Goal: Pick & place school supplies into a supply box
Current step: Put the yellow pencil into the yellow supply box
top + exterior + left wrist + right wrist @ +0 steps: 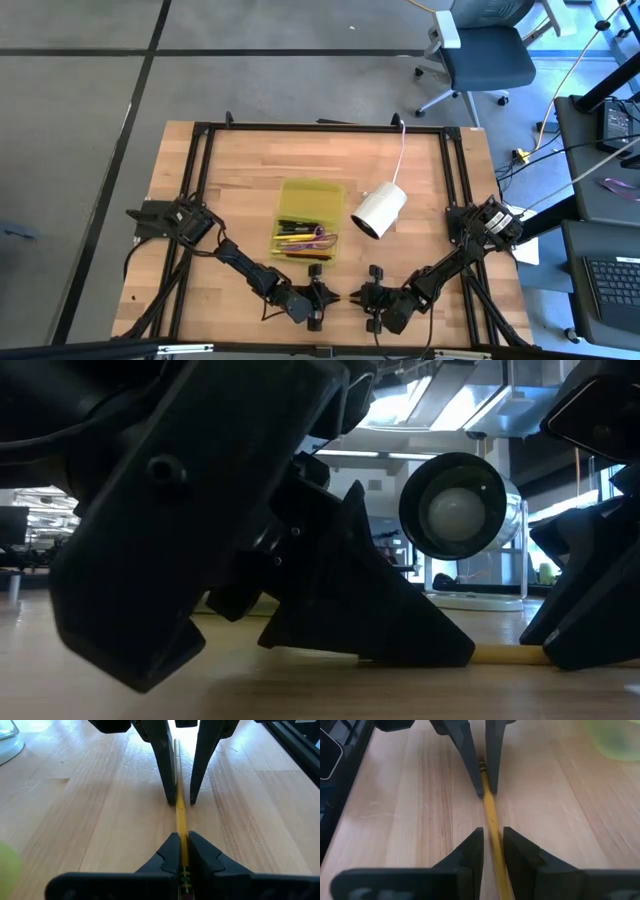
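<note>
Pencil (505,654) mostly hidden (behind claws)

Matte black arms (245,268), wedge-shaped fingers (170,851)
</note>
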Motion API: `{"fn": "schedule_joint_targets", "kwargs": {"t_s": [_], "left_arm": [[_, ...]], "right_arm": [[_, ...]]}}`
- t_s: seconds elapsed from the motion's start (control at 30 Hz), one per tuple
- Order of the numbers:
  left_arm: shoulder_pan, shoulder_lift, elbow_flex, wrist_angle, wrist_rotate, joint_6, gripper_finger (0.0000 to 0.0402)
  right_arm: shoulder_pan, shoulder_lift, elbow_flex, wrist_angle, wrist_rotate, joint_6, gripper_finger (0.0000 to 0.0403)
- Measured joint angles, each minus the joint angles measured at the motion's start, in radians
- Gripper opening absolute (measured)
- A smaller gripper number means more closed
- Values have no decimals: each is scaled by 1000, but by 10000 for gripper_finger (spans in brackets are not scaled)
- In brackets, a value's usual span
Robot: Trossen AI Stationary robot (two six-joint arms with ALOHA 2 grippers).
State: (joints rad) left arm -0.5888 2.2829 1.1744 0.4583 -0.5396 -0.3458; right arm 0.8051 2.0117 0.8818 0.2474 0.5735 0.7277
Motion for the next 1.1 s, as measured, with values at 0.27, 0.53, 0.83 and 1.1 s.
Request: {"fn": "schedule_joint_targets", "kwargs": {"t_s": [0.27,0.53,0.83,1.1], "left_arm": [[0,1,-2,18,6,-3,18],[0,-1,-3,25,10,-16,11],[-1,-60,-10,-20,7,-26,11],[-1,-193,-10,-183,28,-27,12]], "right_arm": [[0,-69,-5,-34,-25,-27,77],[5,-213,-17,-192,29,-51,77],[58,-393,-43,-248,80,-81,77],[62,-512,-42,-321,80,-133,77]]}}
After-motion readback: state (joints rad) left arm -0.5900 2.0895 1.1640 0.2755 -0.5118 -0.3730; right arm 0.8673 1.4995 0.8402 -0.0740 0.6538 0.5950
